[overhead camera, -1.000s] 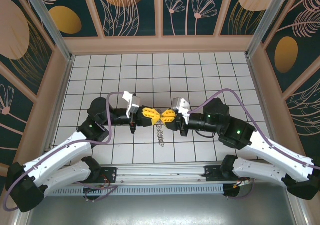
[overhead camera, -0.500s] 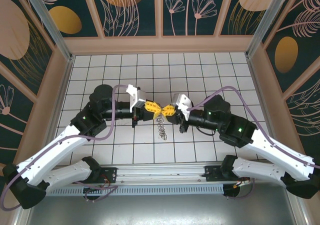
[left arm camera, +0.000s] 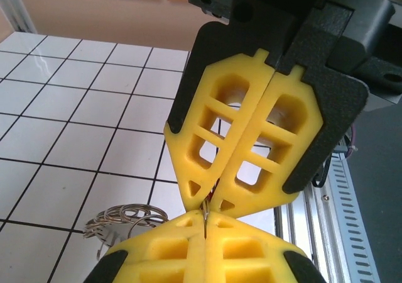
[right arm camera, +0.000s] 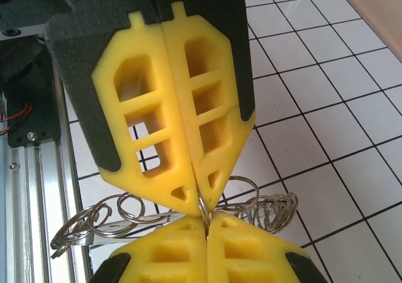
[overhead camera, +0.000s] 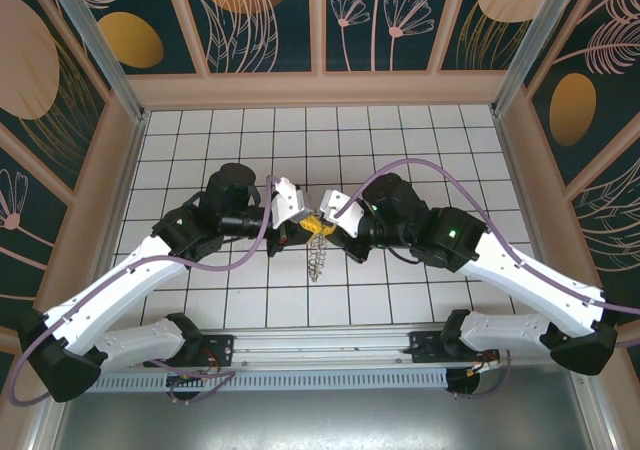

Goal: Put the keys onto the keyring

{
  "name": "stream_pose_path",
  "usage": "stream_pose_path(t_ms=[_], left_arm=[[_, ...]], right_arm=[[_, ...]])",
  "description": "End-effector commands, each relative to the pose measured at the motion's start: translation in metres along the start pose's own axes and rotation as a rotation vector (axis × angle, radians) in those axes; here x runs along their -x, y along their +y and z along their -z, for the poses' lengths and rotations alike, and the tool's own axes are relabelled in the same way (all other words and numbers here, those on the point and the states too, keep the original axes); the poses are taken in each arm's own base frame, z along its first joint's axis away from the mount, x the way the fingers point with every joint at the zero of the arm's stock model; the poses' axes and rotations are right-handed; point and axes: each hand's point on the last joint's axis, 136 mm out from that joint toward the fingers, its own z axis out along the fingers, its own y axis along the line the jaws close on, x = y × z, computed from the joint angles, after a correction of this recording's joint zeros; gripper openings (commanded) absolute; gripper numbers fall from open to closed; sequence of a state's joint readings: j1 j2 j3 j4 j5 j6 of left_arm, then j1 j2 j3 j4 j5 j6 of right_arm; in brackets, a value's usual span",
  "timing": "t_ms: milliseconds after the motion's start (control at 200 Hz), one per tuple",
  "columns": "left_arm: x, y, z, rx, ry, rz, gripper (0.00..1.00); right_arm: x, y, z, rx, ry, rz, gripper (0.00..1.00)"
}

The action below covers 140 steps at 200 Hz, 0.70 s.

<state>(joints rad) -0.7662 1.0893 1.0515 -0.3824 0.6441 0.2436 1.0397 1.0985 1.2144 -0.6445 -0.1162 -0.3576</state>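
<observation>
The left gripper [overhead camera: 309, 227] and right gripper [overhead camera: 324, 228] now press closer together above the keyring [overhead camera: 315, 261], and both arms swing inward.

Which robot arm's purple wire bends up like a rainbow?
The right arm's wire: it arches toward the back wall like a rainbow. The left arm's wire sags the other way, toward the front edge.

right end effector [right arm camera: 206, 225] closed; left end effector [right arm camera: 198, 194] closed, tip-to-tip; keyring [right arm camera: 129, 212] pinched between
</observation>
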Motion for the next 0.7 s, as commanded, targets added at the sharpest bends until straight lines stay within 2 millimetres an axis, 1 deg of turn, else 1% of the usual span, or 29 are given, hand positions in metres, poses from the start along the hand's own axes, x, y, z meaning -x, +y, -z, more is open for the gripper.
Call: stream_pose_path(t_ms=[0,80,125,145,175,180,185,225,280,380,510,606,696], left_arm=[[0.009,-0.014,0.003,-0.055,-0.037,-0.027,0.00],[0.024,-0.021,0.008,-0.073,-0.125,-0.037,0.00],[0.035,-0.026,0.012,-0.089,-0.188,-0.042,0.00],[0.044,-0.029,0.016,-0.101,-0.226,-0.048,0.00],[0.041,-0.032,0.015,-0.122,-0.244,-0.026,0.00],[0.046,-0.032,0.016,-0.124,-0.263,-0.037,0.00],[0.043,-0.033,0.015,-0.128,-0.259,-0.028,0.00],[0.052,-0.036,0.019,-0.145,-0.303,-0.029,0.00],[0.062,-0.039,0.024,-0.152,-0.343,-0.042,0.00],[0.072,-0.042,0.030,-0.156,-0.377,-0.063,0.00],[0.076,-0.046,0.033,-0.178,-0.392,-0.065,0.00],[0.081,-0.051,0.039,-0.198,-0.436,-0.060,0.00],[0.085,-0.057,0.044,-0.228,-0.485,-0.049,0.00]], right_arm=[[0.032,-0.006,0.018,-0.027,-0.105,0.040,0.00],[0.033,-0.003,0.021,-0.018,-0.140,0.029,0.00],[0.034,0.001,0.023,-0.005,-0.174,0.023,0.05],[0.035,0.003,0.025,0.003,-0.192,0.019,0.07],[0.036,0.006,0.027,0.012,-0.218,0.010,0.11],[0.036,0.006,0.028,0.014,-0.222,0.009,0.12],[0.037,0.006,0.028,0.014,-0.228,0.009,0.12],[0.037,0.010,0.031,0.030,-0.257,-0.002,0.17],[0.039,0.014,0.035,0.046,-0.298,-0.018,0.20],[0.039,0.016,0.039,0.049,-0.342,-0.036,0.21],[0.039,0.016,0.039,0.047,-0.375,-0.048,0.18],[0.041,0.017,0.039,0.054,-0.400,-0.051,0.17],[0.046,0.018,0.042,0.056,-0.434,-0.047,0.14]])
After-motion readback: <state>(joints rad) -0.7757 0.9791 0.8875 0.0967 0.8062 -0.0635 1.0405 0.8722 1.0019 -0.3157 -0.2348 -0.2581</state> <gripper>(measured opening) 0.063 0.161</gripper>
